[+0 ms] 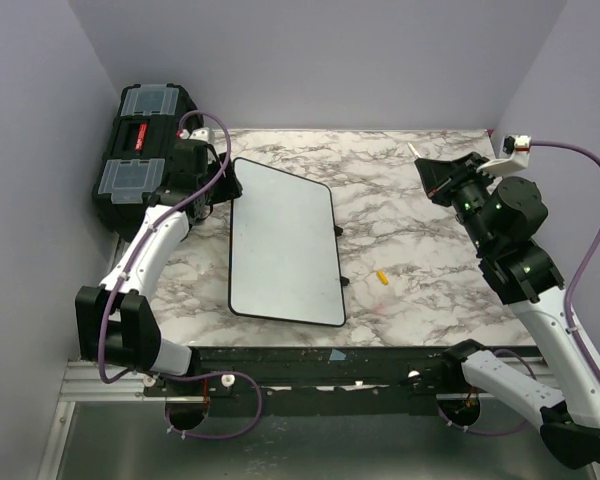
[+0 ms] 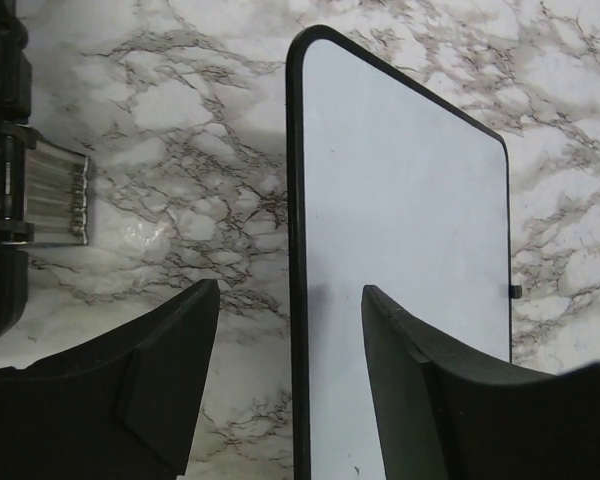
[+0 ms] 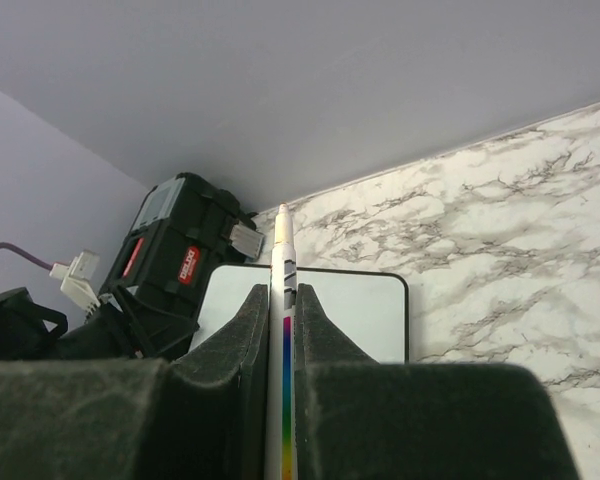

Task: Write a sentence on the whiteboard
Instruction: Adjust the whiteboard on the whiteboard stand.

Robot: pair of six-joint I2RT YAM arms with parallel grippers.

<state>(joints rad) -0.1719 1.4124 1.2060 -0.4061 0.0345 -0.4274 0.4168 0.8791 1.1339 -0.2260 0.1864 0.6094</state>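
Observation:
The whiteboard (image 1: 285,245) lies flat on the marble table, slightly skewed; I see no writing on it, so the sentence does not show. My left gripper (image 1: 220,190) is open at the board's far left corner. In the left wrist view its jaws (image 2: 291,288) stand either side of the board's black left rim (image 2: 297,200). My right gripper (image 1: 435,175) is raised at the far right, shut on a white marker (image 3: 283,260) with a rainbow stripe, tip pointing out past the fingers. The board (image 3: 350,310) shows beyond it.
A black toolbox (image 1: 140,140) stands at the far left, close behind the left gripper, and also shows in the right wrist view (image 3: 175,260). A small yellow cap (image 1: 381,278) lies on the table right of the board. Purple-grey walls enclose the table.

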